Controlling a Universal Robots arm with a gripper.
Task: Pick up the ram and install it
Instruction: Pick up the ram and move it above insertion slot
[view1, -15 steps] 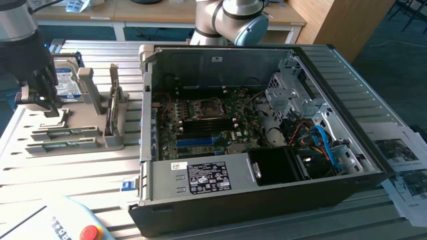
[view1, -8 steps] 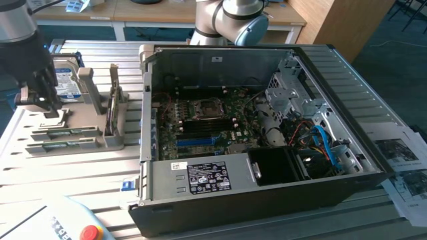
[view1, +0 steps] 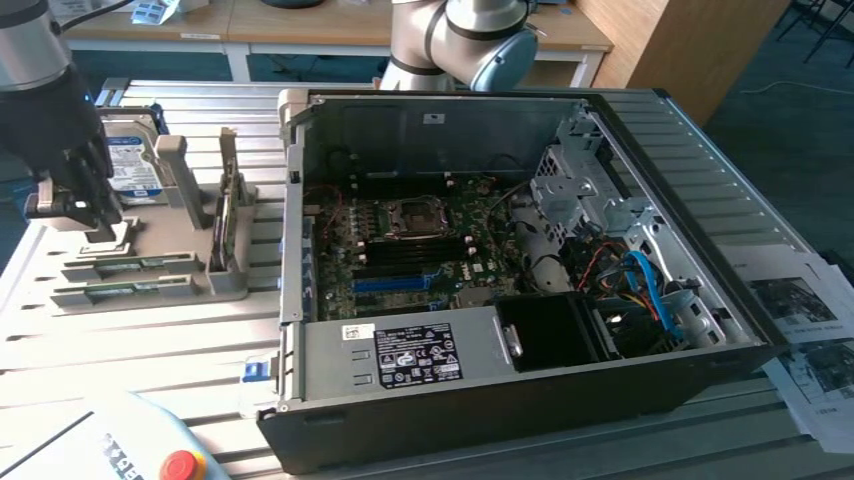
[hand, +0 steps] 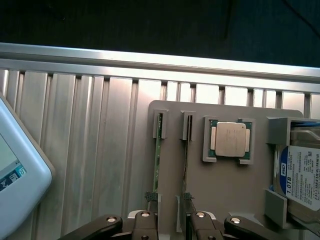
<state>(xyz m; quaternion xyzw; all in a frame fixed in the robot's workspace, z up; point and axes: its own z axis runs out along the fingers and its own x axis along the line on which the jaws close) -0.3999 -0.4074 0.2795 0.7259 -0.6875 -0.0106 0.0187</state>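
Two ram sticks stand on edge in a grey holder (view1: 160, 285) on the exterior view's left: thin green strips, one (hand: 157, 162) (view1: 118, 293) nearer the pendant, the other (hand: 185, 165) (view1: 107, 267) beside it. My gripper (view1: 83, 215) (hand: 169, 200) hovers above the holder, open and holding nothing. Its two fingertips (hand: 150, 197) line up roughly over the near ends of the two sticks. The open computer case (view1: 334, 345) lies to the exterior view's right, with the blue motherboard slot (view1: 394, 282) exposed inside.
On the same holder sit a silver processor (hand: 230, 140) and a hard drive (hand: 302, 175) (view1: 127, 160). Upright cards (view1: 227, 215) stand on the holder's edge nearest the case. A pendant (view1: 134, 455) (hand: 15, 170) lies at the table's near corner. Papers (view1: 814, 330) lie beyond the case.
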